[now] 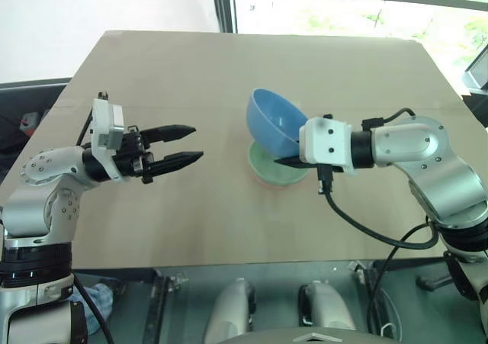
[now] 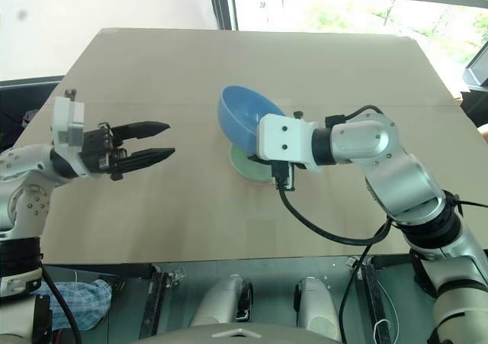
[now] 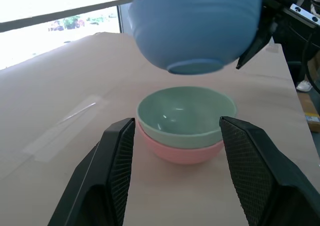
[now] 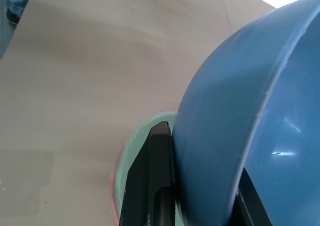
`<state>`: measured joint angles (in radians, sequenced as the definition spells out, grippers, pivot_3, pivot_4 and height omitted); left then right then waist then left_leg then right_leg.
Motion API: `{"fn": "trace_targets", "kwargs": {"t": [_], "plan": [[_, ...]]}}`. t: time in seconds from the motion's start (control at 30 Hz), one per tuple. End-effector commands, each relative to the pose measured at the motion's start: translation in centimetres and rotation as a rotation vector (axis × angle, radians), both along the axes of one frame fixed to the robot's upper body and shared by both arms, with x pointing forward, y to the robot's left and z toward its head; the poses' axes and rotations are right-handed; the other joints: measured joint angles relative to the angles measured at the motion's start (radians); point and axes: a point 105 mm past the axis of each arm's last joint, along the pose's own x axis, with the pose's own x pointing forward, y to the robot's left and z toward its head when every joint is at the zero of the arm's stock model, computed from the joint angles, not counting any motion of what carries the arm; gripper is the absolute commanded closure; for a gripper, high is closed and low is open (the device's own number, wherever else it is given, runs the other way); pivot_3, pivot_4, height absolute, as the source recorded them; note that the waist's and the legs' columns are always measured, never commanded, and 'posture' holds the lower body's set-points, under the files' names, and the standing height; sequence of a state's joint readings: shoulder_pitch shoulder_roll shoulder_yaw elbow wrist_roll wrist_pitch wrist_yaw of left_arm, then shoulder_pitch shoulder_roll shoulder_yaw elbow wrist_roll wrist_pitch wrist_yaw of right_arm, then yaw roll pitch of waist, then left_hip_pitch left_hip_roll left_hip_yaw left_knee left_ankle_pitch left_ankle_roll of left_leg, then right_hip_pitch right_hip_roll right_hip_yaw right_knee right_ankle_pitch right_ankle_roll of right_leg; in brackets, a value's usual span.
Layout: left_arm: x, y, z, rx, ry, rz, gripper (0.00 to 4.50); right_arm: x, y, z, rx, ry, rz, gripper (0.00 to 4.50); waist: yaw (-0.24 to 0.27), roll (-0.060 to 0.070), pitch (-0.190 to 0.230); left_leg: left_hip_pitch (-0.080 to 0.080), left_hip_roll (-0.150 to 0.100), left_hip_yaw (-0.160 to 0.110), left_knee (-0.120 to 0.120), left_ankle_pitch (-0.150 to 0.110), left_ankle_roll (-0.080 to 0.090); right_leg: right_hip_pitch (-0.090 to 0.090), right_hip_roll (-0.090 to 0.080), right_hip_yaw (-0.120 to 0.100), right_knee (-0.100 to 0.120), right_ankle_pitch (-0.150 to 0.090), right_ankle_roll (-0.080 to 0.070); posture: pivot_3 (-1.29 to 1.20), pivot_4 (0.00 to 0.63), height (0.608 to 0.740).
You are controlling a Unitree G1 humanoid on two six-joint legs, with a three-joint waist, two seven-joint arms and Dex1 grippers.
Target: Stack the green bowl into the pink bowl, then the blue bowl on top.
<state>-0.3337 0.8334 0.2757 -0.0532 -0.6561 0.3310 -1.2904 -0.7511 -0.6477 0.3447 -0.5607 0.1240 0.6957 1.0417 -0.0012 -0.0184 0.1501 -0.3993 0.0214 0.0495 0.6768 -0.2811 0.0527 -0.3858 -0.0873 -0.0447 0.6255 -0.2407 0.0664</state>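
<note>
Over green bowl nested in pink bowl, mid-table: blue bowl pinched by R tool; L tool spread, well apart.

Bright daylight from the window behind the table, overexposed there; shadows faint.

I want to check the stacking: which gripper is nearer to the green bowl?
Right. The right gripper holds the blue bowl just above the green bowl; the left gripper waits open, well aside.
</note>
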Motion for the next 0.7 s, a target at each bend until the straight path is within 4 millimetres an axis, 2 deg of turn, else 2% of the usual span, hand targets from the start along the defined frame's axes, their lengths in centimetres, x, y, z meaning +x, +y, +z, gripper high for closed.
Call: {"fn": "trace_targets", "kwargs": {"t": [0.03,0.2,0.37,0.53,0.6,0.7], "plan": [[0.0,-0.1,0.7,0.016,-0.039,-0.016,1.64,-0.5,0.2,1.0,-0.001,-0.046,0.002,3.64,-0.001,0.000,0.000,0.000,0.000,0.000,0.000,0.000,0.000,0.000,0.000,0.000,0.000,0.000,0.000,0.00,0.150,0.740],[0.4,-0.2,0.2,0.037,-0.029,-0.015,1.64,1.5,-0.1,2.1,0.059,-0.134,-0.108,1.84,-0.004,0.000,0.000,0.000,0.000,0.000,0.000,0.000,0.000,0.000,0.000,0.000,0.000,0.000,0.000,0.00,0.150,0.740],[0.8,0.0,-0.7,0.096,-0.007,0.039,1.64,2.4,-1.1,2.4,0.117,-0.121,-0.167,1.84,-0.005,0.000,0.000,0.000,0.000,0.000,-0.001,0.000,0.000,0.000,0.000,0.000,0.000,0.000,0.000,0.00,0.150,0.740],[0.3,0.5,-0.9,0.056,0.007,0.118,1.64,2.1,-5.9,2.5,0.338,0.087,-0.280,1.84,0.001,-0.001,-0.001,-0.001,0.000,0.000,-0.002,0.000,0.000,0.001,0.000,0.000,0.000,0.000,0.000,0.00,0.150,0.740],[-0.2,0.6,-1.0,0.037,0.013,0.142,1.64,1.8,-7.7,2.4,0.397,0.107,-0.305,1.84,0.004,-0.001,0.000,-0.001,0.000,0.000,-0.002,0.000,0.001,0.001,0.000,0.000,0.000,0.000,0.000,0.00,0.150,0.740],[-0.7,0.9,-1.7,0.029,0.021,0.208,1.64,1.3,-11.2,0.8,0.399,0.143,-0.372,1.84,0.008,0.000,0.000,-0.001,0.000,0.000,-0.004,0.000,0.001,0.000,-0.001,0.000,-0.001,0.000,0.000,0.00,0.150,0.740]]}}
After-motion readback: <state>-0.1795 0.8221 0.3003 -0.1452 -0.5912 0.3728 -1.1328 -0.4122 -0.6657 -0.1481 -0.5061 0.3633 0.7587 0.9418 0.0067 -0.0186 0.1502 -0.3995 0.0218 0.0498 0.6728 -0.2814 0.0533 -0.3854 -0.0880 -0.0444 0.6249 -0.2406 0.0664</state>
